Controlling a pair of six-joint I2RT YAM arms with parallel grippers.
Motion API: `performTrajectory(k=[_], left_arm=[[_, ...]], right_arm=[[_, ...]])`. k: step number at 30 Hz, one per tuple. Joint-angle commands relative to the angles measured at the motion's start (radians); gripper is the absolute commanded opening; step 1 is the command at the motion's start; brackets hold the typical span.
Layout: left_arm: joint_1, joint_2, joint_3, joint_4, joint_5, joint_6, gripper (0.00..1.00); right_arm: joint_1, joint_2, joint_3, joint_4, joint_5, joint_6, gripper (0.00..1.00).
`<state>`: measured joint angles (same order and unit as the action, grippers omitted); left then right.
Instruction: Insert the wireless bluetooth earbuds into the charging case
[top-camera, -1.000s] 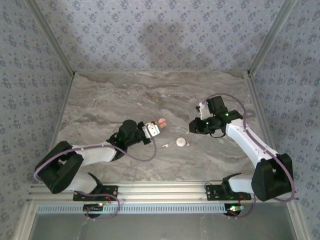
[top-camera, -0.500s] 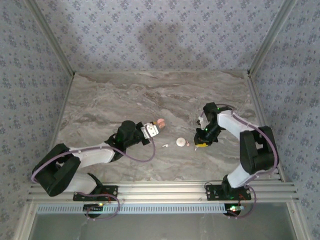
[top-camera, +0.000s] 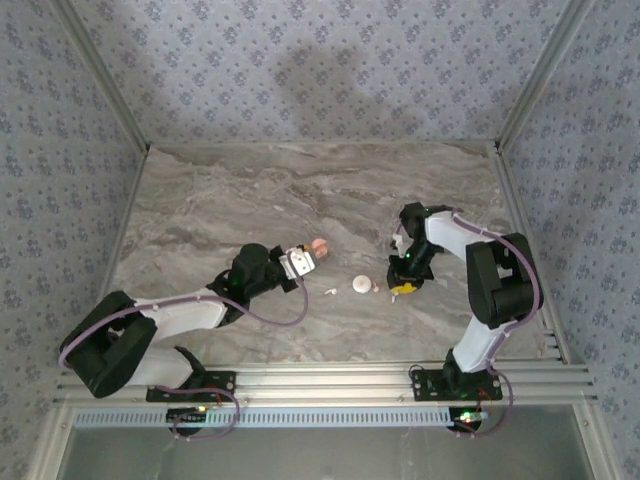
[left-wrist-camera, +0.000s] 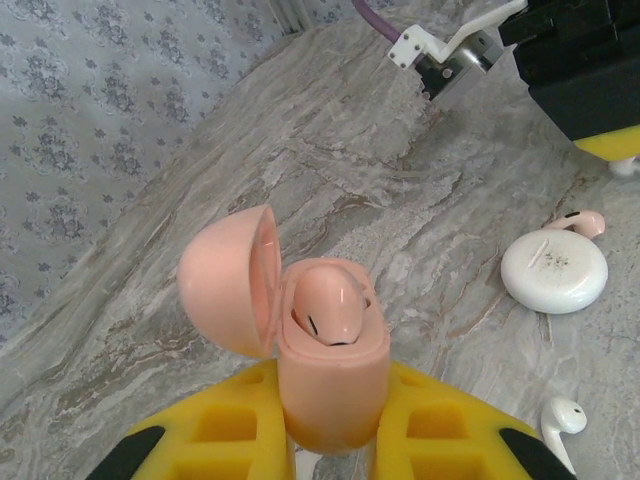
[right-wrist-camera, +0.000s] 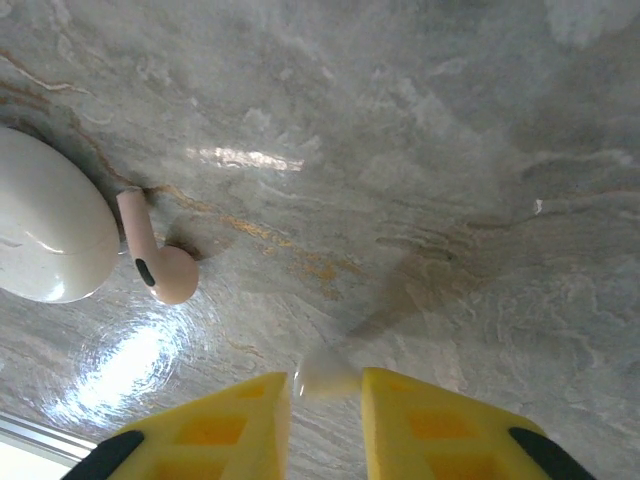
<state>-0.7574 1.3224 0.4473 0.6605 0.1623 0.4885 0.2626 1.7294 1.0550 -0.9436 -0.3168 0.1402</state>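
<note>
My left gripper (left-wrist-camera: 335, 440) is shut on the pink charging case (left-wrist-camera: 332, 370), held upright with its lid (left-wrist-camera: 228, 280) swung open. One pink earbud (left-wrist-camera: 328, 300) sits inside. A second pink earbud (right-wrist-camera: 155, 262) lies on the table against a white round case (right-wrist-camera: 48, 232). One white earbud (left-wrist-camera: 560, 418) lies loose near the left fingers. My right gripper (right-wrist-camera: 325, 400) is low over the table, right of the white case. Its jaws stand slightly apart with a blurred white earbud (right-wrist-camera: 325, 378) between the tips; whether they grip it is unclear.
The marble table (top-camera: 220, 200) has patterned walls at the back and sides and a metal rail at the near edge. The white case (top-camera: 360, 286) and loose earbuds lie mid-table between the left gripper (top-camera: 305, 258) and right gripper (top-camera: 403, 288).
The right arm has folded in, bringing its gripper down to the table beside the white case, and its jaws have parted a little. The left gripper with the pink case has barely shifted.
</note>
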Motion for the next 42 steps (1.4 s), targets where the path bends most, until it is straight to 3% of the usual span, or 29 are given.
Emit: performTrajectory(k=[1,4,13,34,42], left_arm=[[-0.002,-0.028,-0.013,0.014,-0.013,-0.008,0.11],[-0.003,-0.033,-0.019,0.016,-0.02,-0.01,0.11],[0.003,-0.071,-0.056,0.028,-0.039,-0.037,0.11],[0.018,-0.106,-0.061,0.012,-0.036,-0.037,0.11],[0.021,-0.1,-0.053,0.005,-0.032,-0.035,0.11]], right_arm=[[0.01,0.018,0.036,-0.037,0.025,-0.004,0.31],[0.025,0.002,0.06,-0.04,0.034,0.009,0.38],[0.117,-0.072,0.129,-0.057,0.08,0.072,0.42],[0.188,0.151,0.16,-0.062,0.155,0.078,0.4],[0.175,0.156,0.176,-0.094,0.279,0.079,0.39]])
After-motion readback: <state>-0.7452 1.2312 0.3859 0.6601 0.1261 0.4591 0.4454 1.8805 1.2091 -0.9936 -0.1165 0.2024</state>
